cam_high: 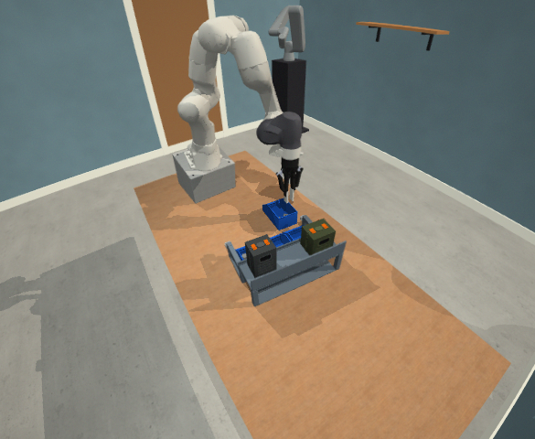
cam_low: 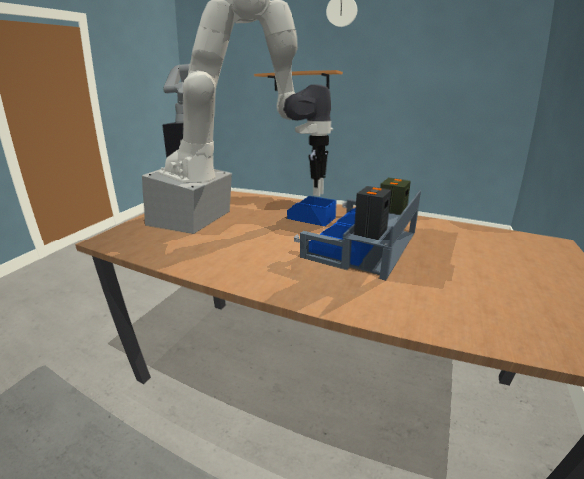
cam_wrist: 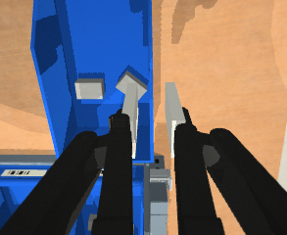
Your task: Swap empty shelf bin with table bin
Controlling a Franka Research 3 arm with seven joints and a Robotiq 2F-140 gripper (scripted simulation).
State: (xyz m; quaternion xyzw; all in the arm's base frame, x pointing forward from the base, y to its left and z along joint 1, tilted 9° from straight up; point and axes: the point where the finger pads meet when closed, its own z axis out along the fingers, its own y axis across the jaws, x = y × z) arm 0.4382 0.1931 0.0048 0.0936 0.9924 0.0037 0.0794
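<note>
The arm hangs nearly straight down over the open bin (cam_high: 280,213), which stands on the desk (cam_low: 240,267) just behind the shelf (cam_high: 300,270). In the wrist view the fingers are set narrow and straddle the bin's side wall (cam_wrist: 149,73): one pale pad (cam_wrist: 131,110) lies inside, the other (cam_wrist: 171,115) outside over the bare wood. The gap between them is somewhat wider than the wall, so they appear to hold nothing yet and to be sized for a pinch on that thin wall. Whether the pads have reached rim height cannot be told; the exterior view suggests they sit just above it.

Two pale blocks (cam_wrist: 89,89) lie on the bin's floor, so this is the bin meant for the shelf. Other blue bins (cam_low: 332,241) sit in the shelf's lower level with their open fronts toward the arm, and two dark cases (cam_high: 261,255) stand on its top board. Which shelf bin is the empty one cannot be made out, and none appears set out on the desk, so the removal step looks unfinished.
</note>
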